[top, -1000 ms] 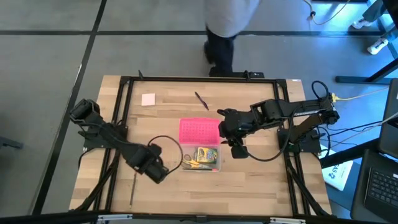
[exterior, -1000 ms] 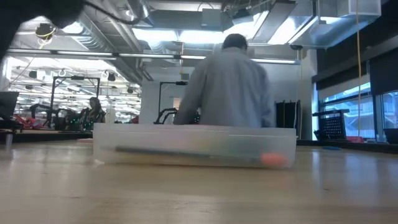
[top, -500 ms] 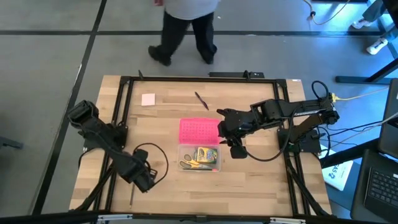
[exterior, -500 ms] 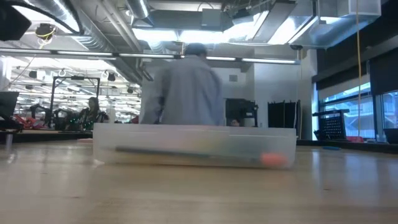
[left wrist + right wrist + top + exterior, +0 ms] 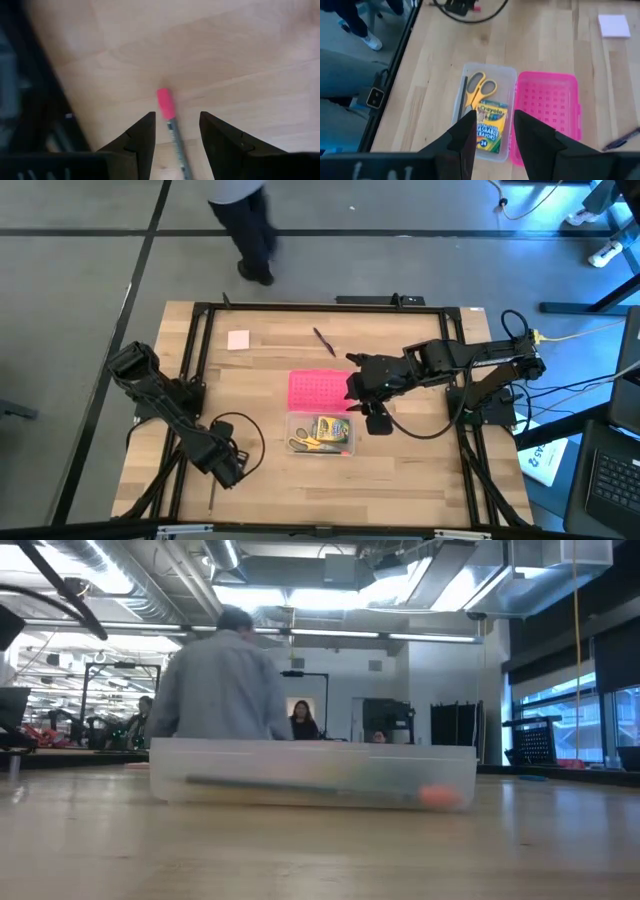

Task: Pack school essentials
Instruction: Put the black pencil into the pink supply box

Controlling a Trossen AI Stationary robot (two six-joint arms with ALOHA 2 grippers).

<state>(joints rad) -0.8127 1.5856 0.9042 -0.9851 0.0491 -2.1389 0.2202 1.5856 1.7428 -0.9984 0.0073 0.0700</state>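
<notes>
A thin pencil (image 5: 180, 150) with a pink eraser end (image 5: 165, 102) lies flat on the wood at the table's near left. My left gripper (image 5: 176, 117) points down over it, open. One finger stands on each side of the pencil just behind the eraser, and neither touches it. In the high view that gripper (image 5: 228, 469) is left of the clear case (image 5: 320, 435). The case holds yellow-handled scissors (image 5: 479, 90) and the crayon box (image 5: 490, 127). My right gripper (image 5: 492, 117) hangs open above the case's right side, holding nothing.
The pink lid (image 5: 320, 390) lies open on the far side of the case. A dark pen (image 5: 323, 341) and a pale pink pad (image 5: 238, 339) lie toward the far edge. A black frame (image 5: 190, 380) borders the table. A person (image 5: 245, 220) walks beyond the far edge.
My left gripper has gone from beside the case toward the table's left and near edges, has sunk, and has rolled about its own axis; it now stands over the pencil. The person behind the table has walked to the left.
</notes>
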